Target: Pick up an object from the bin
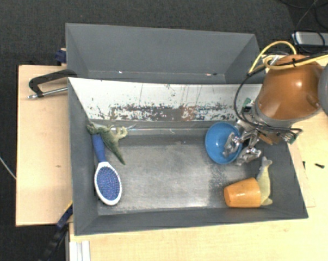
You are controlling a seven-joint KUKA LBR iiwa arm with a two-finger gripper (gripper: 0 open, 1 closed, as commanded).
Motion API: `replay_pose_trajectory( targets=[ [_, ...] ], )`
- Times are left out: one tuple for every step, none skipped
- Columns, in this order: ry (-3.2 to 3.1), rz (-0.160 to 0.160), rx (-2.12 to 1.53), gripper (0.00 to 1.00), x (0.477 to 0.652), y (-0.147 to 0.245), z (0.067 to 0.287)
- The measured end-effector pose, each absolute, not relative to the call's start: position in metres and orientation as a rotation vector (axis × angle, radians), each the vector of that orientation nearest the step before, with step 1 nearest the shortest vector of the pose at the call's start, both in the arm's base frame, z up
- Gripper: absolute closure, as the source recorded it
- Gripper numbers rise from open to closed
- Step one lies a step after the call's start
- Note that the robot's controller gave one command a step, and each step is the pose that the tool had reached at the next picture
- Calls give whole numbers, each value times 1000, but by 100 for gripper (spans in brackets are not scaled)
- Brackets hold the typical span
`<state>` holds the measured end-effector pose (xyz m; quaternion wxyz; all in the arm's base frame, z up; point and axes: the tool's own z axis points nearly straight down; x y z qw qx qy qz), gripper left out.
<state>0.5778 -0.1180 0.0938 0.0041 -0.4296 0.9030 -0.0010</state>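
Bin [169, 170]: grey metal, with a few loose things spread over the floor.
Arm [289, 94]: comes in from the right, orange-brown cover with cables on top, above the bin's right back corner.
Claw [241, 148]: low in the bin, at the right rim of the bowl and overlapping it. Open or closed: cannot tell.
Bowl [217, 140]: blue, round, right of centre, close to the back wall. It is the thing nearest the claw.
Cup [241, 193]: orange, on its side, in the front right, just in front of the claw and apart from the bowl.
Pale piece [265, 179]: yellowish, slim, against the cup's right end. Kind unclear.
Brush [107, 182]: blue head with white rim, blue handle, front left, well apart from the claw.
Dinosaur [113, 136]: green toy, lying across the brush handle.
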Motion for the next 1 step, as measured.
replay_pose_trajectory(
  targets=[
    [2768,-13,-1460,100,568,-127,216]
  ],
)
